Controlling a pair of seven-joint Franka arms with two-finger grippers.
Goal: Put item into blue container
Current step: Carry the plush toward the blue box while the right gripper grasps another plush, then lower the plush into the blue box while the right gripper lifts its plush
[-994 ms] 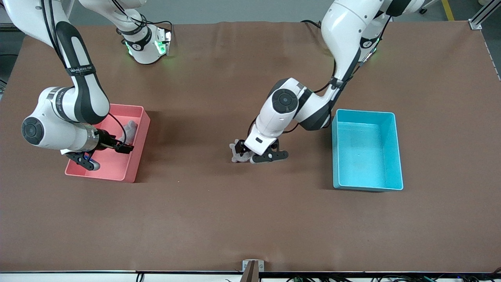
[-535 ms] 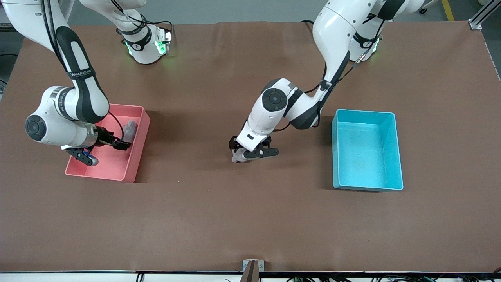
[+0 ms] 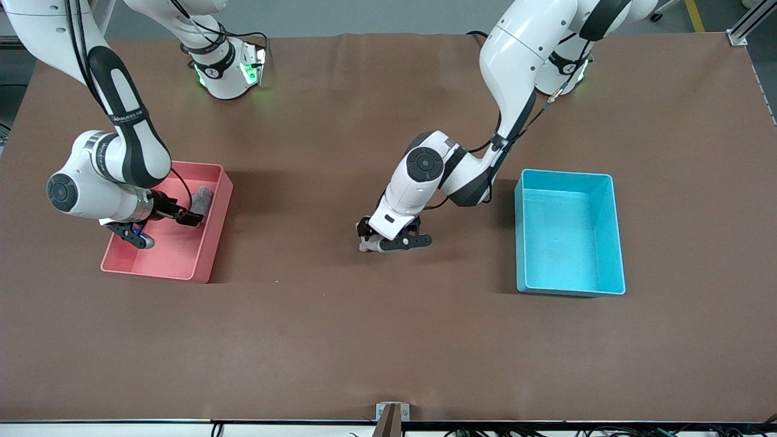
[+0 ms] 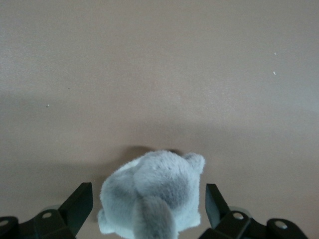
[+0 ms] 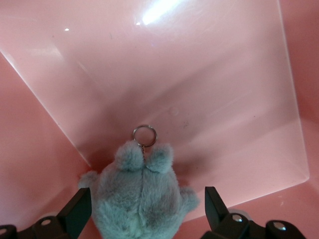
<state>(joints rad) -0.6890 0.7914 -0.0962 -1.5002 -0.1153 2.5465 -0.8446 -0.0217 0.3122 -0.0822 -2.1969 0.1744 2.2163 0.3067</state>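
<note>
The left arm bends down at centre frame, its left gripper (image 3: 393, 241) low over the table (image 3: 340, 340), fingers spread wide around a grey plush toy (image 4: 152, 194) (not clamped). The right gripper (image 3: 159, 226), fingers spread, straddles a second plush (image 5: 139, 196) in the pink bin (image 3: 209, 255). The blue container (image 3: 613, 243) sits at right centre.

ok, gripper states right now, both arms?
Left gripper: open, fingers either side of the grey plush toy on the table, not gripping.
Right gripper: open, straddling the grey plush keychain in the pink bin.

Blue container (image 3: 569, 285) near left arm's end
</note>
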